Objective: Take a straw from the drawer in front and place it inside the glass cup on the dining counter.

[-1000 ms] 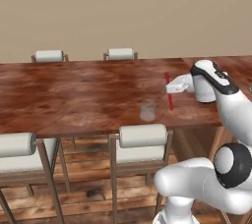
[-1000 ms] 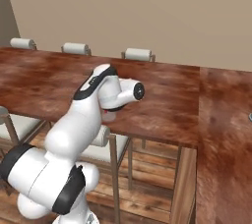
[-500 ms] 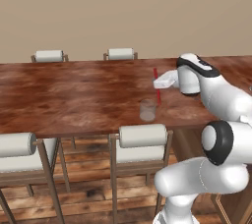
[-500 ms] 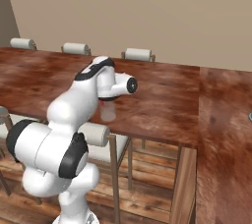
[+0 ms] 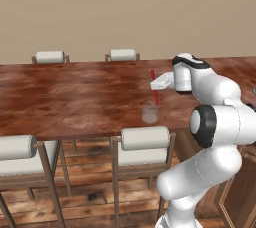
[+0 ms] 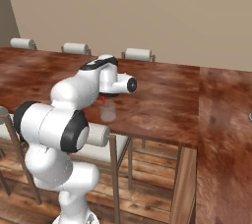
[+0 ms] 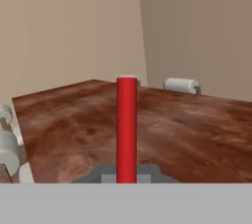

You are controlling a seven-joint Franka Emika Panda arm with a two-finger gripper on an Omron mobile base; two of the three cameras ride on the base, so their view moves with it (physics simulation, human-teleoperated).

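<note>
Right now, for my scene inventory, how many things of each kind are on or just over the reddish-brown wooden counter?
Thin red straw, upright in the shut pincer: 1
Small clear glass cup on the wood-grain dining counter: 1
Total: 2

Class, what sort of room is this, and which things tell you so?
Probably a kitchen dining area: a long wooden dining counter, cushioned stools along it, and a glass cup standing on top.
</note>
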